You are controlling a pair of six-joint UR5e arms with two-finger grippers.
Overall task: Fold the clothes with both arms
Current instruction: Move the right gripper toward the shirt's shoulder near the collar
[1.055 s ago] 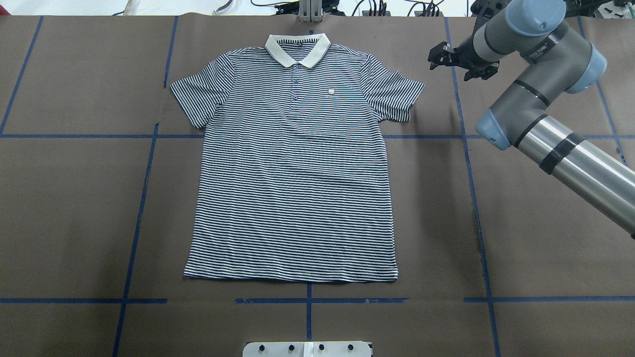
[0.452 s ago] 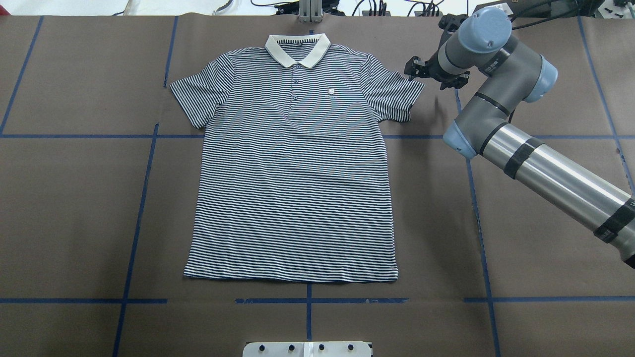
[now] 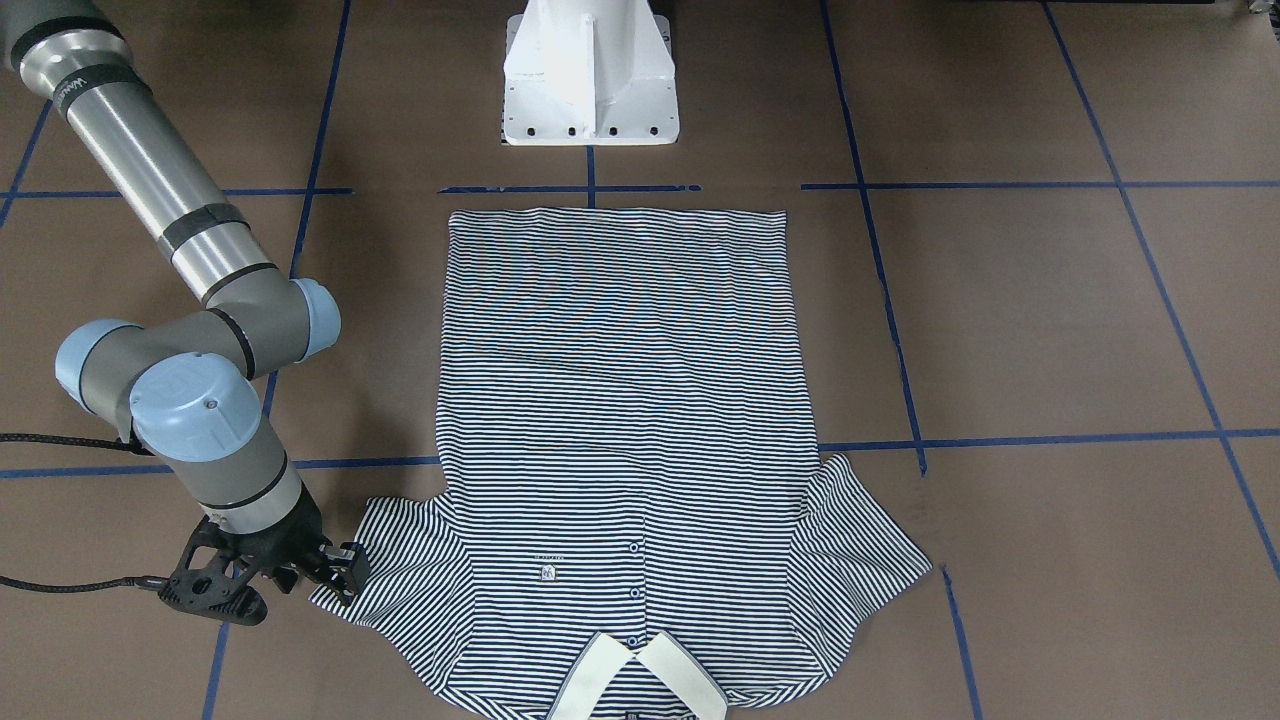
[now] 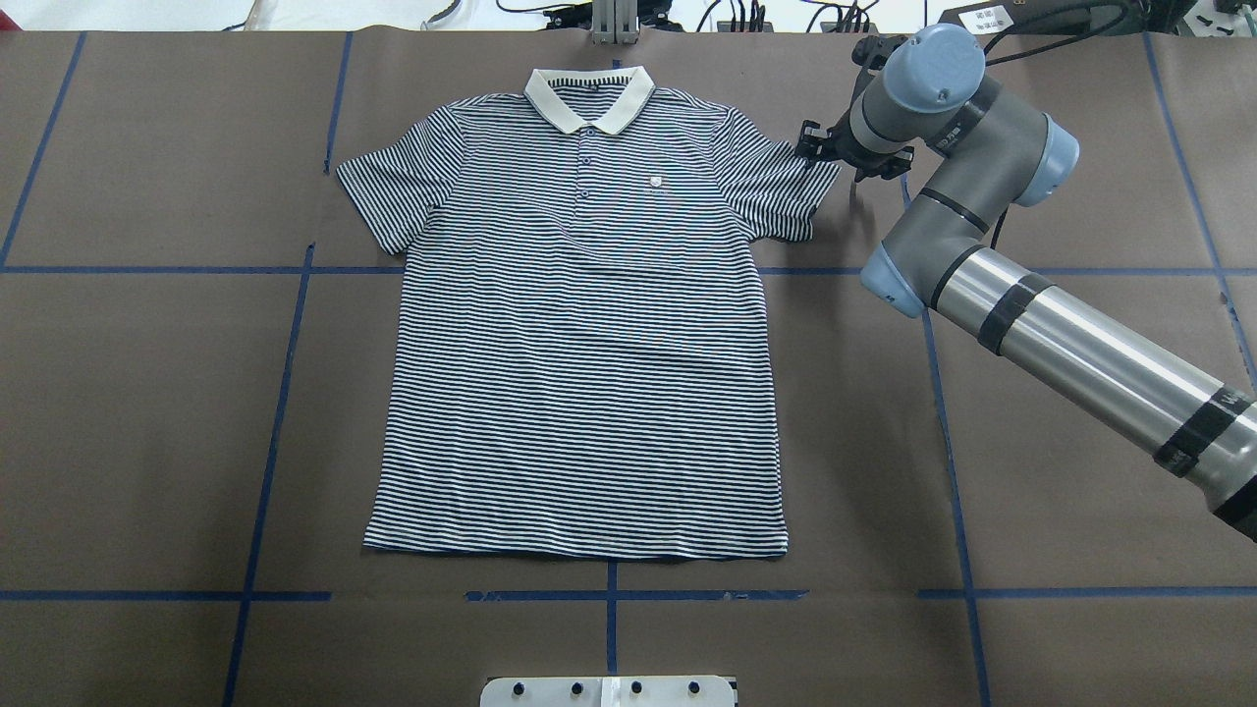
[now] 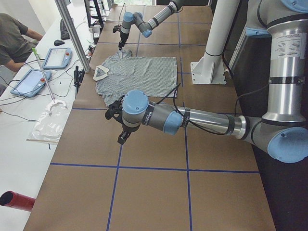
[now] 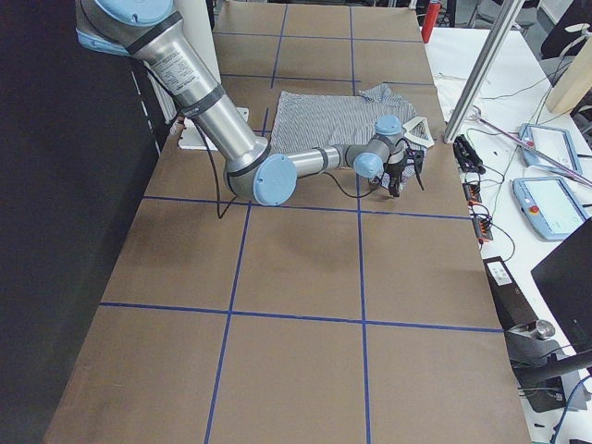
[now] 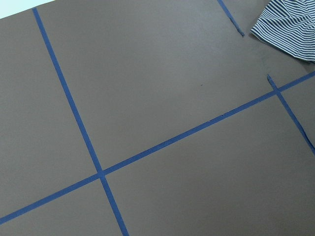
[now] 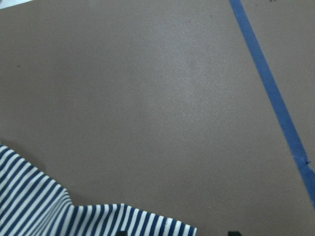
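Note:
The clothes are one striped polo shirt [image 4: 589, 344] lying flat, front up, collar toward the far edge; it also shows in the front view [image 3: 620, 400]. My right gripper [image 4: 815, 147] sits low at the outer edge of the shirt's right sleeve [image 4: 786, 187], open, and appears again in the front view [image 3: 345, 578]. In the right wrist view the sleeve corner [image 8: 59, 211] lies at the bottom left, and two dark fingertips [image 8: 230, 232] stand apart at the bottom edge. My left gripper [image 5: 122, 136] hangs over bare table left of the shirt; I cannot tell its state.
Brown paper with blue tape lines [image 4: 285, 373] covers the table. The white pedestal base [image 3: 590, 80] stands at the near edge. Beyond the far edge, a side bench holds tablets [image 5: 55, 57], with a seated person [image 5: 14, 38] beside it.
My right arm has swung left and down; its gripper went from right of the shirt to the sleeve's outer edge. The shirt has not moved.

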